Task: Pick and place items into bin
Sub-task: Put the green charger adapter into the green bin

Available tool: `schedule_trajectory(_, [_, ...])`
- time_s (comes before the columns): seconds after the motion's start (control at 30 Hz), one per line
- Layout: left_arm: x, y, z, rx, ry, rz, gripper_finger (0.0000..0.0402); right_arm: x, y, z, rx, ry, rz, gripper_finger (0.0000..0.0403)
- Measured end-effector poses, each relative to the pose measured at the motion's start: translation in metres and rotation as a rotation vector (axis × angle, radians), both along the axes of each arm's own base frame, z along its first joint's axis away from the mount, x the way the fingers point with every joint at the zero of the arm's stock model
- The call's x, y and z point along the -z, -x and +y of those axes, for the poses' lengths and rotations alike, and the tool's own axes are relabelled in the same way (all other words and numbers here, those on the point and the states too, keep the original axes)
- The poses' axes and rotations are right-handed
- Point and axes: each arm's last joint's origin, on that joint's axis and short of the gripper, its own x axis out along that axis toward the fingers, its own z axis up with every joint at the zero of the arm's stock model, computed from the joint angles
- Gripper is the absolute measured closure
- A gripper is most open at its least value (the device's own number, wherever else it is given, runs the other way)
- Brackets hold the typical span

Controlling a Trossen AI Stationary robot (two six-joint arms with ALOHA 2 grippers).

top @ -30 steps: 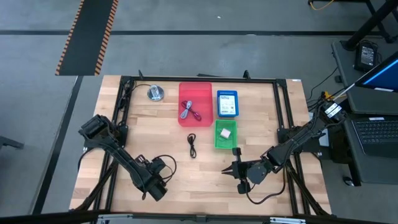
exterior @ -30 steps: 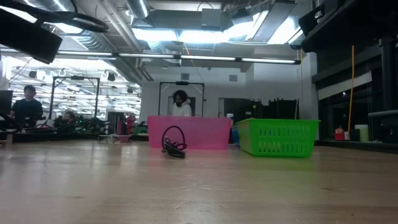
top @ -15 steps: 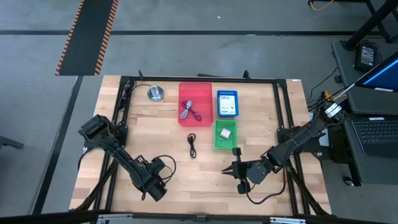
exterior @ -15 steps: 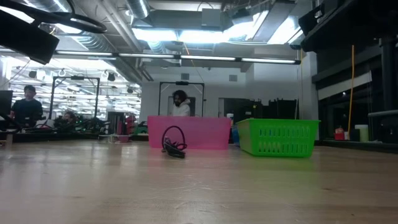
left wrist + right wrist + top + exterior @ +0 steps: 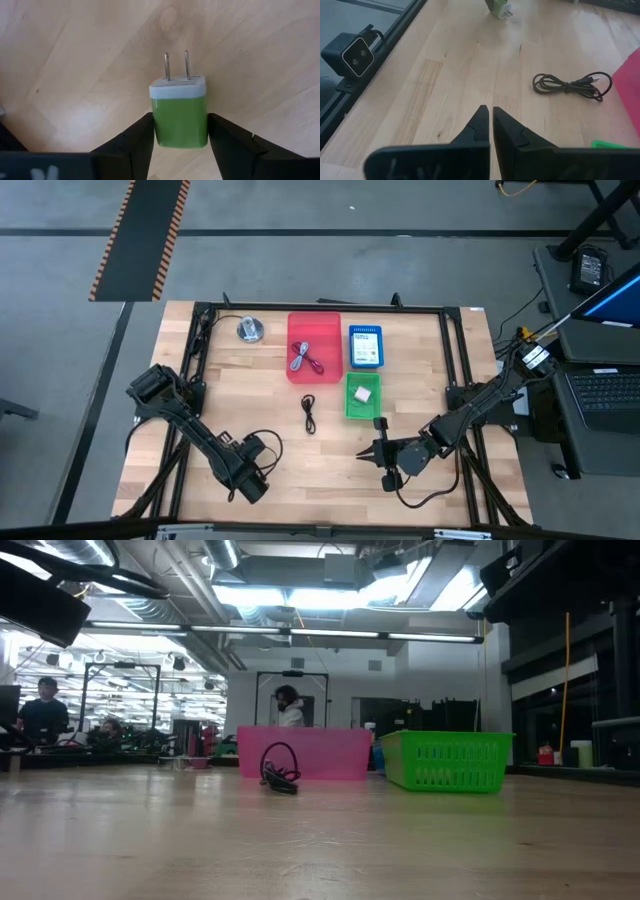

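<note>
My left gripper [image 5: 266, 448] [image 5: 180, 117] is over the near left of the table, part open around a green charger plug [image 5: 179, 107] with a white face and two metal prongs. The right wrist view shows that plug [image 5: 499, 7] far off. My right gripper [image 5: 366, 453] [image 5: 490, 109] waits shut over the near right of the table, touching nothing. A coiled black cable [image 5: 309, 413] [image 5: 570, 85] [image 5: 280, 770] lies flat on the wood before the pink bin [image 5: 313, 345], which holds red and grey cables. The green bin [image 5: 350, 405] and the blue bin [image 5: 365, 347] each hold a white packet. My left gripper is closing on the plug's green body [image 5: 159, 127] with its two fingers [image 5: 135, 145], one on each side. The white face and the prongs [image 5: 176, 65] point sideways, along the tabletop. The plug does not show on the tabletop in the low view, but it is still on the table.
A round silver disc [image 5: 250, 330] sits at the far left of the table. A black frame rail [image 5: 190, 380] runs round the table. A small camera [image 5: 352, 55] sits at the near edge. People show in the room behind.
</note>
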Motion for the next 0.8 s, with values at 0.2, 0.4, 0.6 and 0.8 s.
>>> schedule_trajectory(0.2, [-0.0001, 0.0002, -0.0001, -0.001, 0.005, 0.004, 0.0246, 0.0000, 0.0000, 0.0000, 0.000, 0.000, 0.000, 0.0398])
schedule_trajectory(0.4, [-0.0007, 0.0000, -0.0002, -0.001, 0.006, 0.003, 0.0262, 0.0000, 0.0000, 0.0000, 0.000, 0.000, 0.000, 0.0398])
schedule_trajectory(0.6, [-0.0005, -0.0006, -0.0008, -0.009, 0.012, -0.005, 0.0262, 0.0000, 0.0000, 0.0000, 0.000, 0.001, 0.000, 0.0398])
schedule_trajectory(0.8, [-0.0001, -0.0018, -0.0013, -0.013, 0.008, -0.028, 0.0217, 0.0000, 0.0001, 0.0001, 0.000, 0.000, 0.000, 0.0398])
